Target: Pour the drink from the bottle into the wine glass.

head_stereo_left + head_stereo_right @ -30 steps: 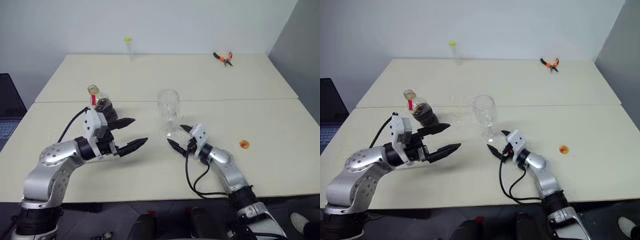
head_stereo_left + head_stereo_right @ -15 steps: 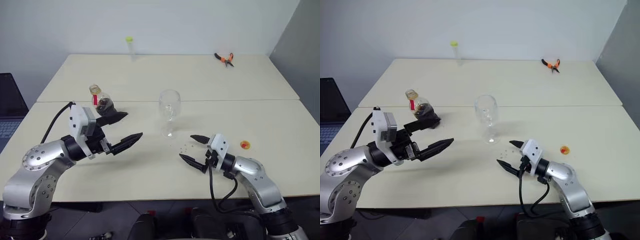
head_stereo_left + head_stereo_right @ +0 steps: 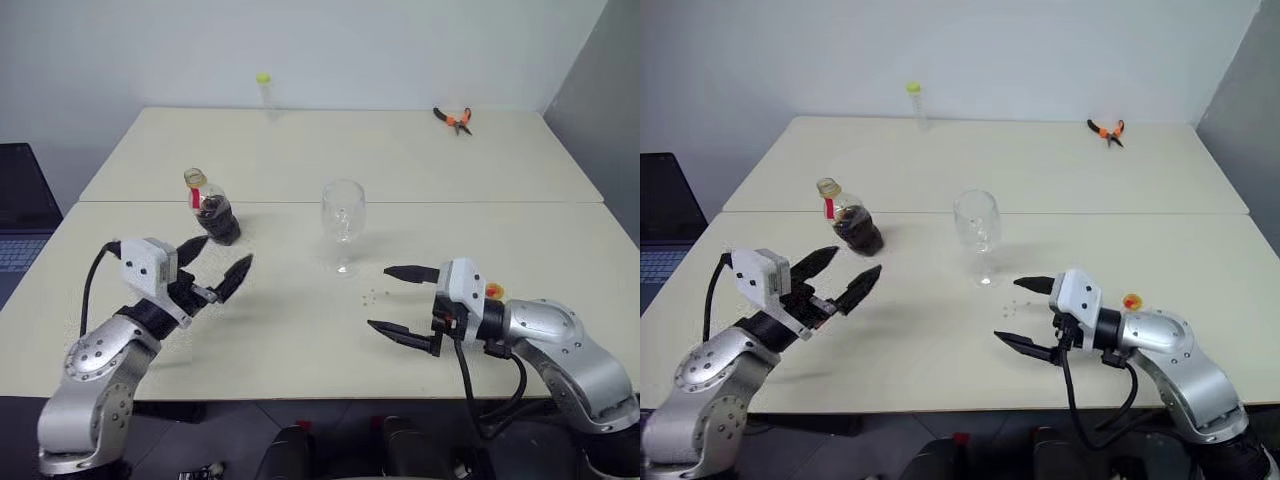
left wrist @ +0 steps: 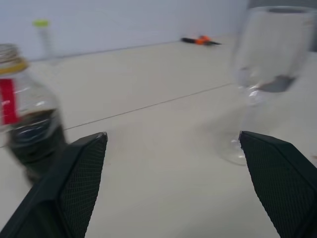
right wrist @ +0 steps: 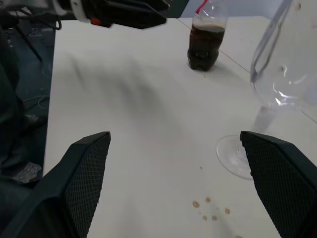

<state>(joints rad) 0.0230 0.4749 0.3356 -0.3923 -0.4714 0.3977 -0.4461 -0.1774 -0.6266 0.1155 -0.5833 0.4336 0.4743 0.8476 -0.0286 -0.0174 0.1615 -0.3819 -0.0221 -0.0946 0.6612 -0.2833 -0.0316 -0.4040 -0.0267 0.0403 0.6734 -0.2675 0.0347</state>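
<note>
Both arms pulled back; nothing in hand.

The left gripper (image 3: 217, 270) and right gripper (image 3: 403, 301), jaws spread and empty, have drawn apart toward the sides. The bottle (image 3: 210, 207) stands uncapped left of centre, drink low inside; the wine glass (image 3: 342, 224) at centre looks empty, drops (image 5: 210, 209) beside its foot. Pouring appears undone.

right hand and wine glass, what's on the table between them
A few small brown drops on the table, near the wine glass foot, seen in the right wrist view. The right hand hangs open, apart from the glass.
</note>
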